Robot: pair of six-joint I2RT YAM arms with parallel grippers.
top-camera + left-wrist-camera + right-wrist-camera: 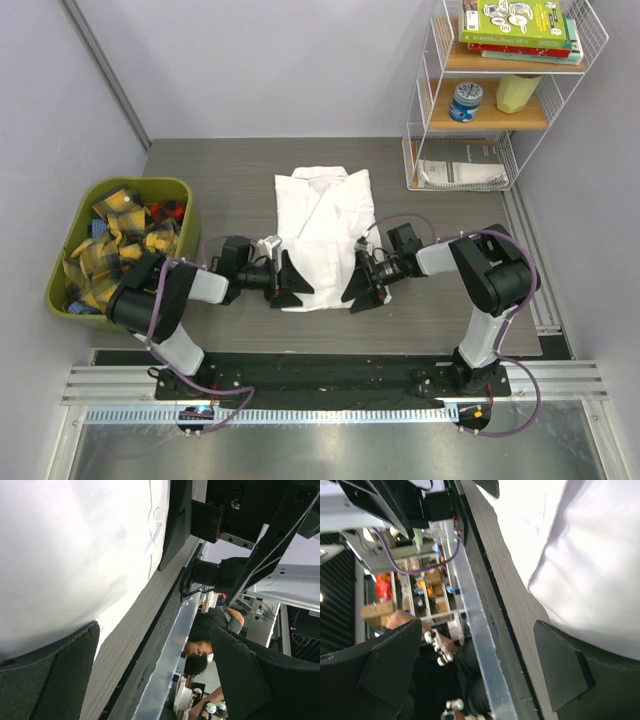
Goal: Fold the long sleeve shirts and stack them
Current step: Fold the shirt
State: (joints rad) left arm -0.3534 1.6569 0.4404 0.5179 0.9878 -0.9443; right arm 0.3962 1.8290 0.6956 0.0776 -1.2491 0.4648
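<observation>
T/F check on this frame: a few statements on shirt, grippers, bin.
1. The white shirt lies on the table, with the left gripper and right gripper at its near edge. True.
2. Both grippers are shut. False: both are open, fingers spread wide.
3. The green bin holds white shirts. False: it holds yellow-and-black plaid cloths.
4. In the top view the green bin sits left of the white shirt. True.
</observation>
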